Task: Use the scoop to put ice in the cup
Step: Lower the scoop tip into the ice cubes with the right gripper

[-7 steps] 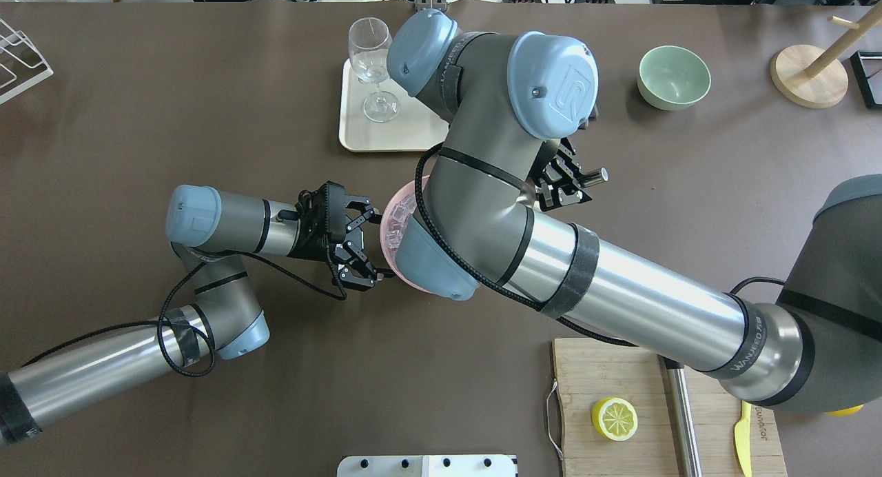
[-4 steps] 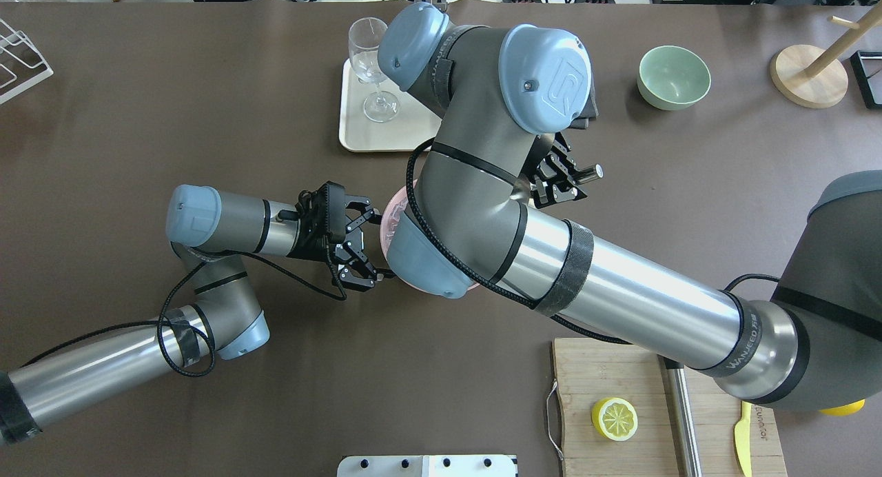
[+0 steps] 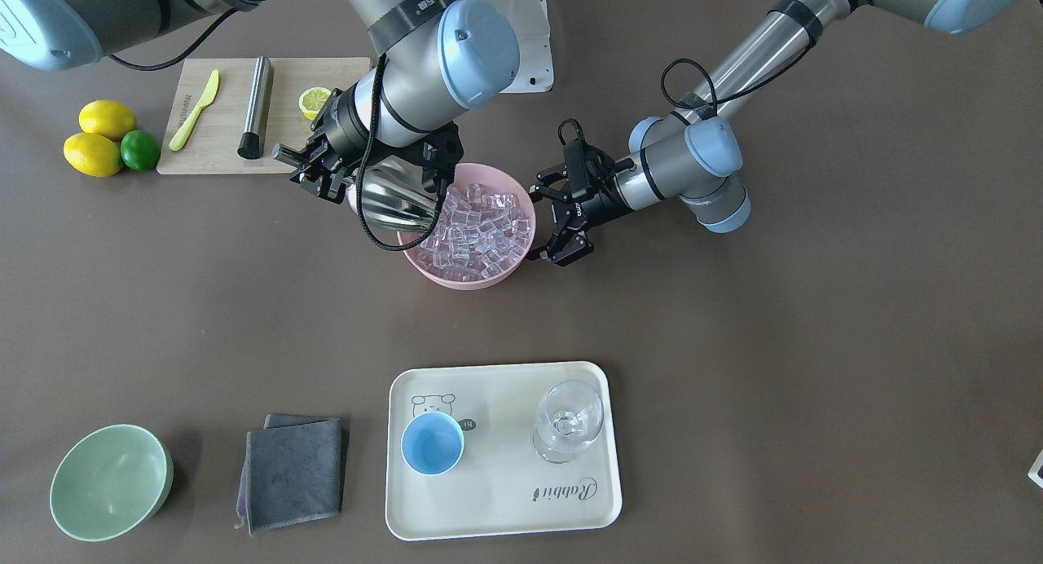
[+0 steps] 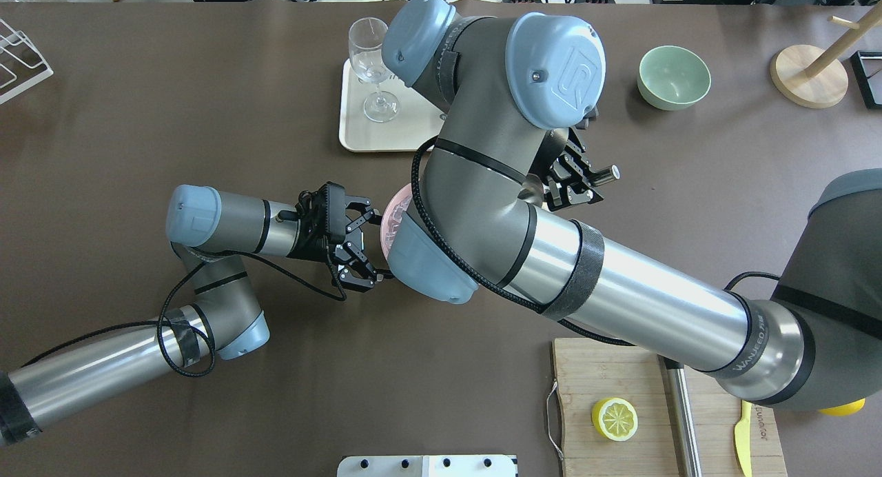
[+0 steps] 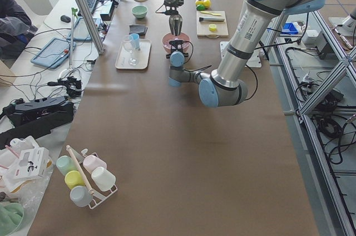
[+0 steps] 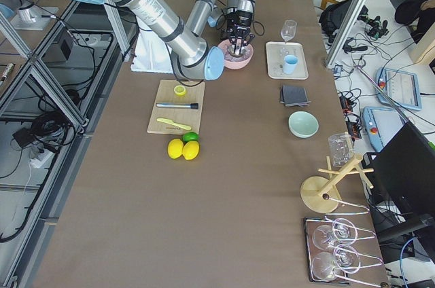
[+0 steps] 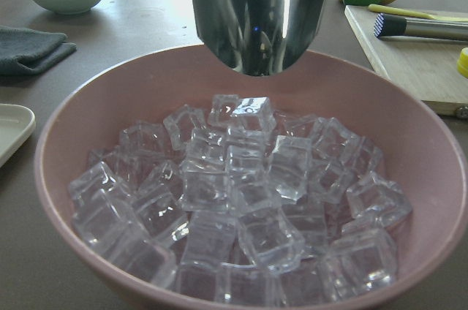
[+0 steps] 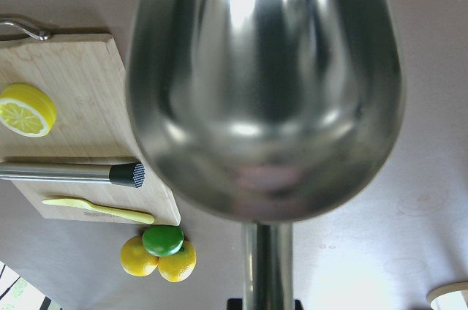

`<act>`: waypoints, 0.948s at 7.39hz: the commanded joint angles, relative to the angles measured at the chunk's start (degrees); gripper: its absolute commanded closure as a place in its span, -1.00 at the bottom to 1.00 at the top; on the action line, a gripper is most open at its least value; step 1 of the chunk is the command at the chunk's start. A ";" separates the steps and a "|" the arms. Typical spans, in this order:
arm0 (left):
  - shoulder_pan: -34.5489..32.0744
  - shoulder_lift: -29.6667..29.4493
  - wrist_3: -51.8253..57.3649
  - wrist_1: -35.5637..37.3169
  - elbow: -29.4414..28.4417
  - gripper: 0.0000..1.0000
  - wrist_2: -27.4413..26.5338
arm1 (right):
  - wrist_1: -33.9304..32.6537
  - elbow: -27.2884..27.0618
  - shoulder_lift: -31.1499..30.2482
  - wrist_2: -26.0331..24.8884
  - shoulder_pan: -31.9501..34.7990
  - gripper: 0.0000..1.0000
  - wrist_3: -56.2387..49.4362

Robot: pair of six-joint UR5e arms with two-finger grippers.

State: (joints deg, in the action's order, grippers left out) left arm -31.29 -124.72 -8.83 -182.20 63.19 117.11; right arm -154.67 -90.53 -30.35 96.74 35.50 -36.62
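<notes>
front-facing view | right gripper (image 3: 318,169) pinching scoop (image 3: 391,201) handle | scoop empty, tip just above ice (image 3: 477,230) at pink bowl (image 3: 464,283) 9 o'clock rim | left gripper (image 3: 547,224) spread at 3 o'clock rim | cup (image 3: 432,442) empty on tray (image 3: 505,499), 6 o'clock of bowl

The ice (image 3: 477,230) lies in the bowl (image 3: 464,281), cup (image 3: 432,443) and glass (image 3: 568,421) on the tray (image 3: 505,499).

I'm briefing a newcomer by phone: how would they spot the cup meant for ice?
On the brown table, find the cream tray printed "Rabbit". Two things stand on it; beside the clear stemmed glass, the cup is the small, opaque, light-blue round one.
</notes>
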 commanded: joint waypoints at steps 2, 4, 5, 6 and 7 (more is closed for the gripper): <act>0.00 0.00 0.04 0.00 0.00 -0.98 -0.04 | -4.49 0.70 1.34 -1.28 0.01 1.00 0.32; 0.00 0.00 0.04 0.00 0.00 -0.98 0.04 | -4.06 2.99 1.95 -1.64 0.01 1.00 1.28; 0.00 0.00 0.04 0.00 0.00 -0.98 0.13 | -3.80 4.30 2.48 -1.55 0.01 1.00 2.07; 0.00 0.00 0.04 0.00 0.09 -0.98 0.22 | -3.71 5.44 3.09 -1.55 0.01 1.00 2.17; 0.00 0.00 0.04 0.00 0.09 -0.98 0.22 | -3.18 6.06 3.27 -1.55 -0.08 1.00 2.95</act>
State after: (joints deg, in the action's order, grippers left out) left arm -31.29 -124.72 -8.79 -182.20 63.24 117.27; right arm -158.47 -85.99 -27.69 95.18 35.51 -34.67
